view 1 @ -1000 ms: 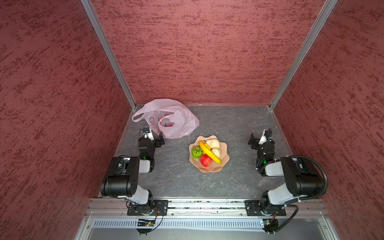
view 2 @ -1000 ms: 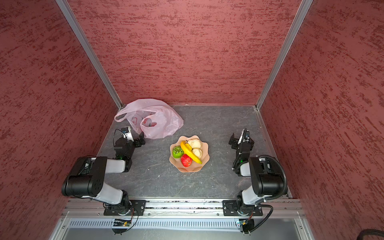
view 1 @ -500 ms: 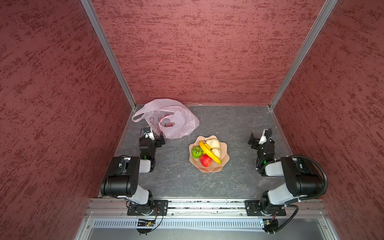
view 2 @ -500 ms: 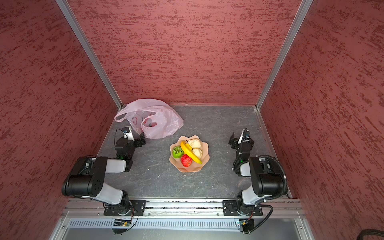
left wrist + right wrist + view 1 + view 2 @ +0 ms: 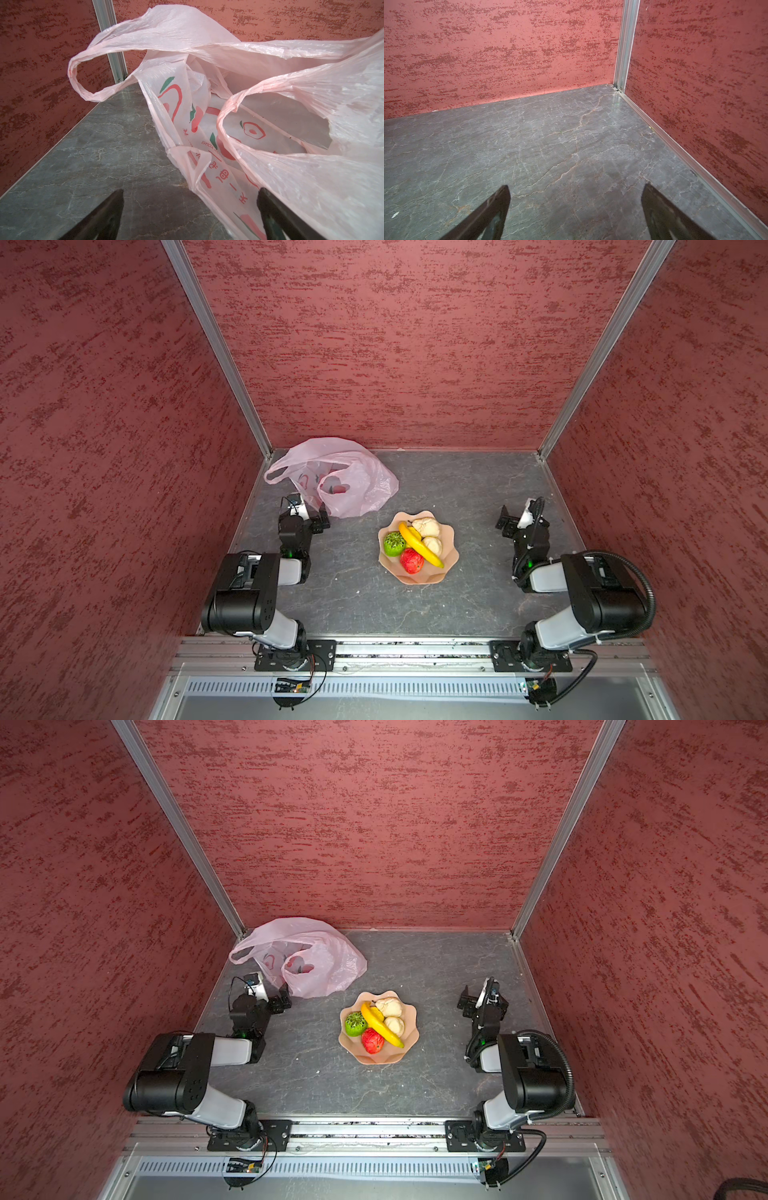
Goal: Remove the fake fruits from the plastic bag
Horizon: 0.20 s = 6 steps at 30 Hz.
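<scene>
The plastic bag (image 5: 220, 178) carries red Chinese characters and small Latin lettering, seen reversed and not clearly readable.

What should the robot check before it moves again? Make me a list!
1. The left tool is open and empty: ok.
2. The right tool is open and empty: ok.
3. The plastic bag gapes toward the left tool: ok.
4. Out of the bag, lying in the peach bowl: banana, green fruit, red fruit, two beige lumps: ok.
5. Nothing left inside the bag: only prints show, but folds hide part: cannot tell.
</scene>
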### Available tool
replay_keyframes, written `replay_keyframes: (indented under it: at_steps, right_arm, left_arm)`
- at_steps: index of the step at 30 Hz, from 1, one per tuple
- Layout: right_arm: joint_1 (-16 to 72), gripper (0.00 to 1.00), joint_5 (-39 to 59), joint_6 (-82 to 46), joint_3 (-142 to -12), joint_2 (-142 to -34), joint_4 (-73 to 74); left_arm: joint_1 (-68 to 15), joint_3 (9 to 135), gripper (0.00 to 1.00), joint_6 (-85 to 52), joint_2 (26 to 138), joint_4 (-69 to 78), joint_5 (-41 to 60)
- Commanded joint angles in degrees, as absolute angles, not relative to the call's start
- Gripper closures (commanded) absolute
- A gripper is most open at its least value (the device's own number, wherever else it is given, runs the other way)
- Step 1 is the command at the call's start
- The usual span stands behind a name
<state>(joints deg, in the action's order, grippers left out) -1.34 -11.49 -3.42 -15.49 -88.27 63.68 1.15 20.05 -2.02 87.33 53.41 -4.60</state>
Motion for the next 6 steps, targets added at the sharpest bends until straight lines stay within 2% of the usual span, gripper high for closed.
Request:
replay_keyframes:
  at_steps: [1,6]
  right_arm:
    - [-1.76,0.01,-10.15,-2.88,-16.18,-88.77,66.00]
    - [-1.78,0.01,-10.13,-2.86,-15.91,-88.51,66.23]
  left_arm:
    - [0.79,20.83,0.01,-1.18,87.98,52.89,-4.93]
    - [0.79,20.83,0.00,-1.21,87.90,52.88,-4.92]
